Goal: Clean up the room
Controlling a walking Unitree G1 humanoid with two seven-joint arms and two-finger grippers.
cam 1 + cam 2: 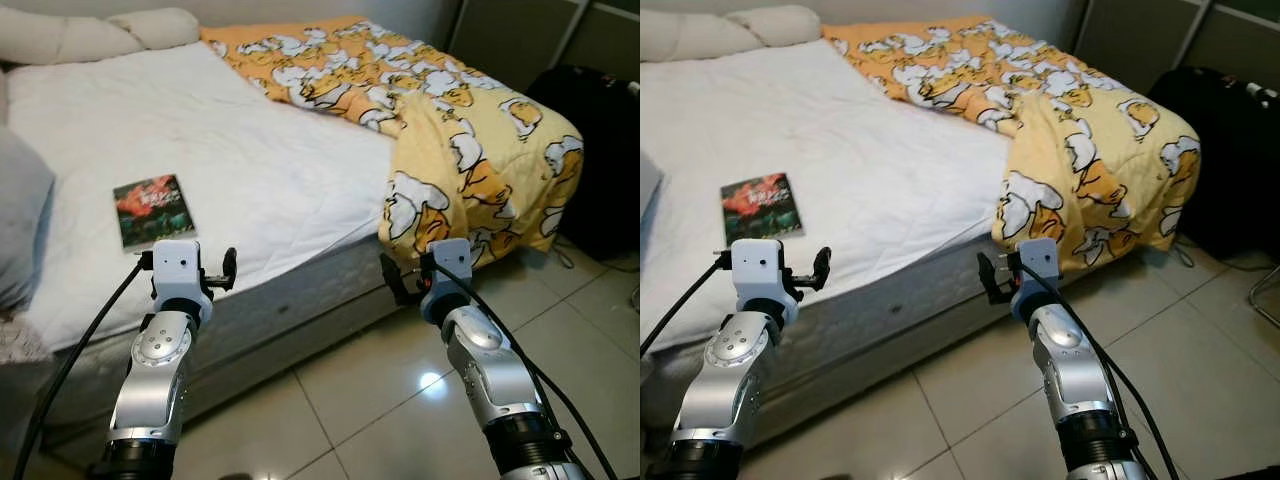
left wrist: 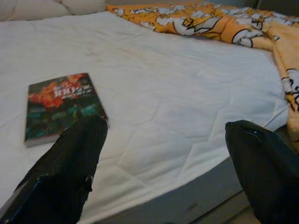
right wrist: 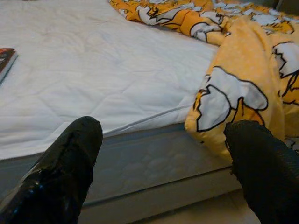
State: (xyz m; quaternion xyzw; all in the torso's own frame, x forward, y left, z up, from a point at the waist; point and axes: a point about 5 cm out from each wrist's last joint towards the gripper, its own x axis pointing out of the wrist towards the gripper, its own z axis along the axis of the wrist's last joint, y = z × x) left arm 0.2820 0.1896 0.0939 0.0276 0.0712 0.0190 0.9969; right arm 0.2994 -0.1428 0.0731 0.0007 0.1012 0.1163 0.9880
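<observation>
A book (image 1: 152,210) with a dark red and green cover lies flat on the white sheet of the bed (image 1: 250,150), near its front edge. My left gripper (image 2: 168,140) hovers at that edge just in front of the book, open with nothing between its fingers. A yellow and orange blanket (image 1: 440,110) with a cartoon print is bunched over the bed's right side and hangs off the corner. My right gripper (image 3: 163,140) stands open and empty before the mattress side, close to the hanging blanket (image 3: 243,84).
Cream pillows (image 1: 100,35) lie at the head of the bed, and a grey pillow (image 1: 20,220) at the far left. A black bag (image 1: 600,150) stands on the floor at the right. Glossy floor tiles (image 1: 380,400) run along the bed.
</observation>
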